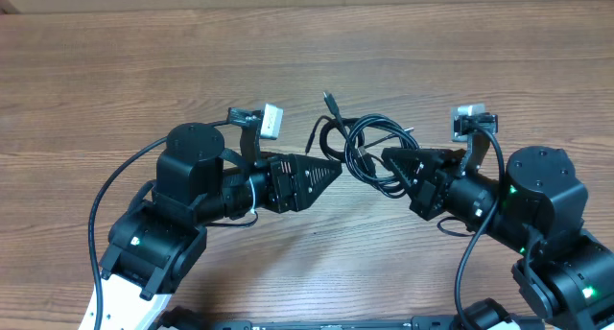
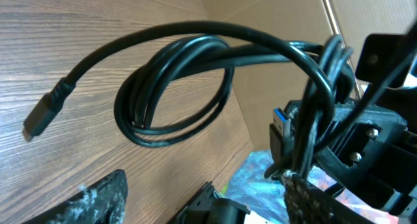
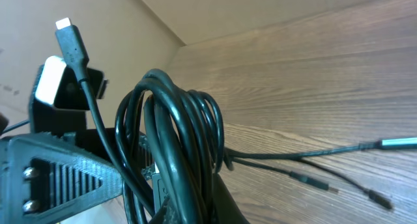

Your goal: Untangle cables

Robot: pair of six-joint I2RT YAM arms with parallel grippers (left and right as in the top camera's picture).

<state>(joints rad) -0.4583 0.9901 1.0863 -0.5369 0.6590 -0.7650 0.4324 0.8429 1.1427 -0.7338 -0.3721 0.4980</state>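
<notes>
Centre of frame: cables [image 1: 369, 150] bunched between the pincers, clenched in my right pincer [image 1: 390, 159]. Left pincer [image 1: 337, 168] gapes, empty. I'd nip one loose loop, then draw it left slowly.

**Middle gap blocked, far side open**

The cables [image 1: 363, 143] bunch between the left gripper [image 1: 338, 168] and the right gripper [image 1: 389, 158], which stand close together, leaving no way through. Plug ends [image 1: 329, 99] poke toward the far side. Beyond them the counter [image 1: 144, 71] is bare wood, open to approach.
</notes>
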